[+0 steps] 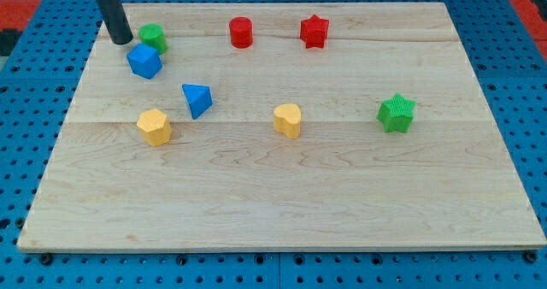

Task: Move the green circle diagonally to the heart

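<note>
The near part of the bench (282, 212), toward the view's bottom, carries no blocks. Across the middle band, from the view's left to right, lie a yellow hexagon-like block (155, 126), a blue triangular block (197, 99), a yellow heart (288, 120) and a green star (397, 113), each apart from the others. Farther back, near the view's top left, a blue cube (144, 61) sits just beside and below the green circle (153, 38), possibly touching it; contact cannot be confirmed. The green circle, the block to be moved, stands near the bench's far left corner. My tip (121, 41) rests just to the view's left of the green circle, close to it or touching it. A red cylinder (242, 32) and a red star (314, 31) stand along the far edge, near the view's middle. This rig carries no gripper, so no open or closed condition applies; the rod alone does the pushing. The route to the yellow heart runs diagonally toward the view's lower right. Hazards: the blue cube adjoins the start of that route and would likely be dragged along by a low push; the blue triangular block lies near the line and may be struck; an off-centre contact would likely let the round block roll off my tip.
</note>
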Controlling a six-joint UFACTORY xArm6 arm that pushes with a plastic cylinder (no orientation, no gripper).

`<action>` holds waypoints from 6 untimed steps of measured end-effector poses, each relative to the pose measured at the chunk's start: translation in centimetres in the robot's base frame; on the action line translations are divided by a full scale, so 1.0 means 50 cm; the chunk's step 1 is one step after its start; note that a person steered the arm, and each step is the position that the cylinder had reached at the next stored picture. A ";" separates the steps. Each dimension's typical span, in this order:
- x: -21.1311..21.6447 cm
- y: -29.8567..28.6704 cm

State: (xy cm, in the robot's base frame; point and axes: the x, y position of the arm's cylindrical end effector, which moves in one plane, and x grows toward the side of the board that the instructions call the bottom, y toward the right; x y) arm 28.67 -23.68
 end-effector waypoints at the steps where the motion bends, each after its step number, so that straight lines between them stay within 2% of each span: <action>1: 0.003 0.051; 3: 0.011 0.116; 5: 0.053 0.015; 6: 0.167 -0.086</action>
